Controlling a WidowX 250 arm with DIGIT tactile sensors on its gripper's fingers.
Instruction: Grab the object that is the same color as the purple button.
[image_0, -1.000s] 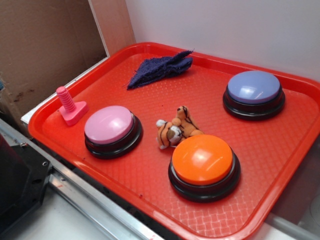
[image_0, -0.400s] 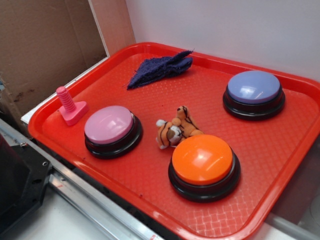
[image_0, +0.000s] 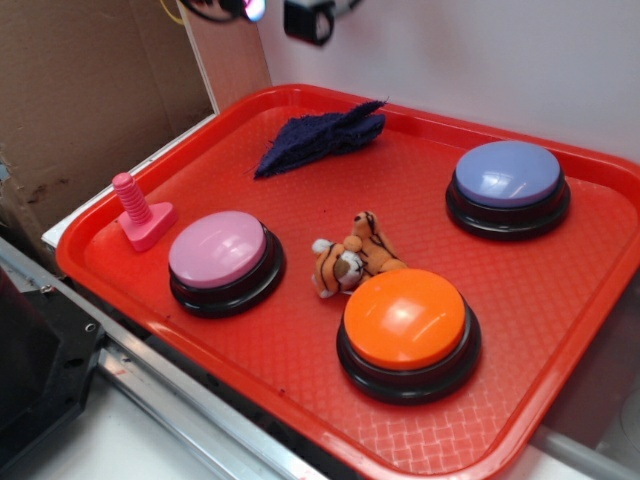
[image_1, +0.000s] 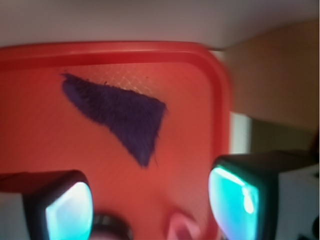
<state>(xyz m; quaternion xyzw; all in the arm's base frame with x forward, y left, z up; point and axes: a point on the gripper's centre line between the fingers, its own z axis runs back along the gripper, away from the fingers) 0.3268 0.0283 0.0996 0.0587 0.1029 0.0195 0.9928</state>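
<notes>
A: What's new?
B: The gripper (image_1: 147, 202) has just come into view at twelve o'clock, jaws wide, empty.
A: And the target?
B: The frayed navy-purple terry cloth (image_0: 320, 138) lies unmoved at eleven o'clock on the red plastic tray (image_0: 560, 330), matching the lavender dome button (image_0: 507, 173); likely approach begins.

I see bare tray (image_0: 420, 190) all round the cloth (image_0: 320, 135); the rim (image_0: 300, 95) runs close behind it. Buttons, tiger (image_0: 350, 260) and pink bolt (image_0: 140, 215) stand well apart.
</notes>
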